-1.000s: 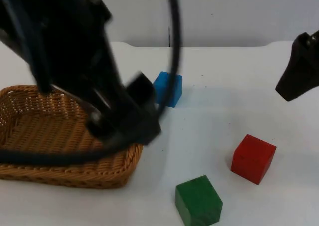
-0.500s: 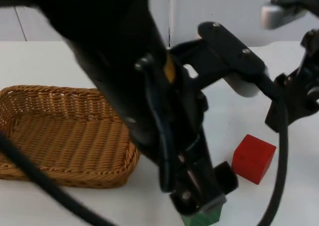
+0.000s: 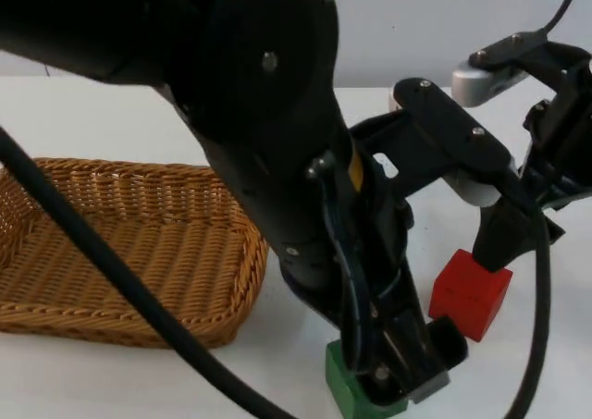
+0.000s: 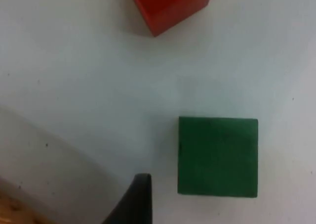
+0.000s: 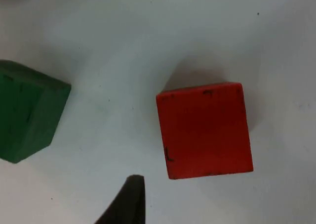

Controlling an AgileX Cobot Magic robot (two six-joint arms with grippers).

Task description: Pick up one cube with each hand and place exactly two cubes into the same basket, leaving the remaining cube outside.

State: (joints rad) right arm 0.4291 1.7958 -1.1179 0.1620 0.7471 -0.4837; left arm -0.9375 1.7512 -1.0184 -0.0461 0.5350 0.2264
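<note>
Nothing is in the wicker basket (image 3: 139,243) yet. The left end effector (image 3: 398,382) hangs just over the green cube (image 4: 217,156), the right end effector (image 3: 504,243) just above the red cube (image 5: 205,130); both are spread open. Both cubes rest on the white tabletop (image 3: 92,114), so both grasps and both placements remain.

**Work surface and backdrop**

A white table top (image 3: 111,123) spans the scene, matte and evenly lit, with soft shadows and a few tiny dark specks on its surface. Its far edge meets a plain light grey partition wall (image 3: 407,21) standing upright behind it.
</note>
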